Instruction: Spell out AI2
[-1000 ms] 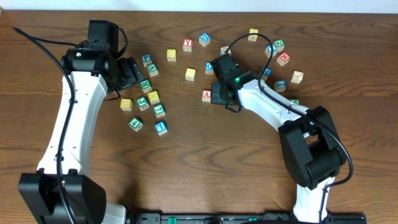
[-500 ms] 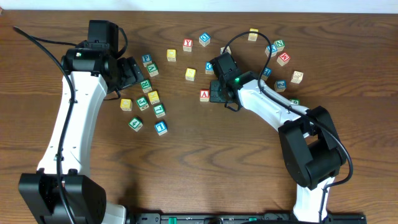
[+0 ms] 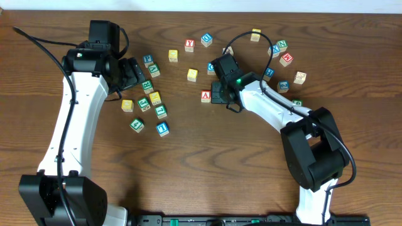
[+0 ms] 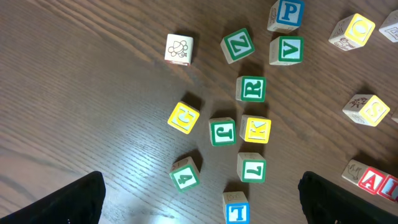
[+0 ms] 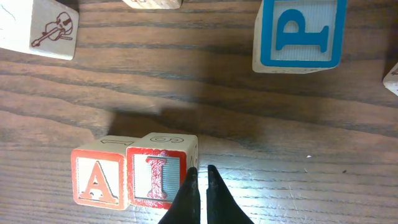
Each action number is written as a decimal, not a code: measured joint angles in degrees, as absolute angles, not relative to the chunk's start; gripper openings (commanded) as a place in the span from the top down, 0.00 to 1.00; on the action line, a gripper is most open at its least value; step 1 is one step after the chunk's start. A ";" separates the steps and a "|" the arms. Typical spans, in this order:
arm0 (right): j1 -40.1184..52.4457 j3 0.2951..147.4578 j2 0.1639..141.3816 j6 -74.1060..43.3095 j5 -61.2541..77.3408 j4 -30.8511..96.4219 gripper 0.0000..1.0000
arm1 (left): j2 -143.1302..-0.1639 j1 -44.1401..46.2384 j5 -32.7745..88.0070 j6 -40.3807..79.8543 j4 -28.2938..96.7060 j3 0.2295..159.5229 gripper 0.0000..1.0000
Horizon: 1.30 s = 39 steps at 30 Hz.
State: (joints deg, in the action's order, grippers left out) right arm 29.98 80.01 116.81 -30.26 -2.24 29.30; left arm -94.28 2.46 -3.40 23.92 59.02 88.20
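Sitting on dark wood-grain table [image 3: 188,163]: red wooden A cube [image 5: 98,176] touching red I cube [image 5: 157,176]; right gripper [image 5: 200,177] together, left gripper [image 4: 200,194] apart.

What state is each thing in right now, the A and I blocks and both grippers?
A cube: red A facing up, flat on the table, side touching the I cube.
I cube: red I facing up, flat on the table, set beside the A cube.
Right gripper: shut, holding nothing, tips at the I cube's edge.
Left gripper: open, holding nothing.
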 measured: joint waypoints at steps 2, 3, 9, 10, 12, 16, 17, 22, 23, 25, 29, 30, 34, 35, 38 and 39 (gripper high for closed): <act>30.22 80.01 116.81 -29.89 -2.22 29.23 0.99 | -94.28 2.46 -3.40 23.92 59.02 88.20 0.02; 30.37 80.01 116.81 -29.76 -2.22 29.15 0.99 | -94.28 2.46 -3.40 23.92 59.02 88.23 0.02; 30.68 80.01 116.81 -29.45 -2.11 29.02 0.99 | -94.28 2.46 -3.40 23.92 59.02 88.20 0.02; 30.68 80.01 116.81 -29.43 -2.11 29.02 0.99 | -94.28 2.46 -3.40 23.92 59.02 88.20 0.02; 30.68 80.01 116.81 -29.43 -2.11 28.99 0.99 | -94.28 2.46 -3.40 23.92 59.02 88.20 0.02; 30.68 80.01 116.81 -29.43 -2.13 28.80 0.99 | -94.28 2.46 -3.40 23.92 59.02 88.20 0.02; 30.68 80.01 116.81 -29.43 -2.11 28.69 0.99 | -94.28 2.46 -3.40 23.92 59.02 88.20 0.02; 30.50 80.01 116.81 -29.43 -2.04 28.36 0.97 | -94.28 2.46 -3.40 23.92 59.02 88.20 0.02; 30.39 80.01 116.77 -29.43 -1.89 28.58 0.95 | -94.28 2.46 -3.40 23.92 59.02 88.20 0.02; 29.87 80.01 116.51 -29.28 -1.72 29.32 0.91 | -94.28 2.46 -3.40 23.92 59.02 88.20 0.02; 27.38 80.03 114.41 -28.80 -1.08 29.98 0.86 | -94.28 2.46 -3.40 23.92 59.02 88.20 0.02; 26.52 80.09 113.36 -28.64 -0.91 29.87 0.87 | -94.28 2.46 -3.40 23.92 59.02 88.20 0.02; 24.80 80.71 111.26 -28.36 -0.03 28.34 0.94 | -94.28 2.46 -3.40 23.92 59.02 88.20 0.02; 24.75 80.90 111.22 -28.34 0.25 27.73 0.96 | -94.28 2.46 -3.40 23.92 59.02 88.20 0.02; 25.58 80.97 111.55 -28.71 0.93 25.80 0.99 | -94.28 2.46 -3.40 23.92 59.02 88.20 0.02; 25.93 80.97 111.77 -28.93 1.10 24.95 0.99 | -94.28 2.46 -3.40 23.92 59.02 88.20 0.02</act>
State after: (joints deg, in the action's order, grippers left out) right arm 25.93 80.97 111.77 -28.93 1.10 24.95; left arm -94.28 2.46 -3.40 23.92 59.02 88.20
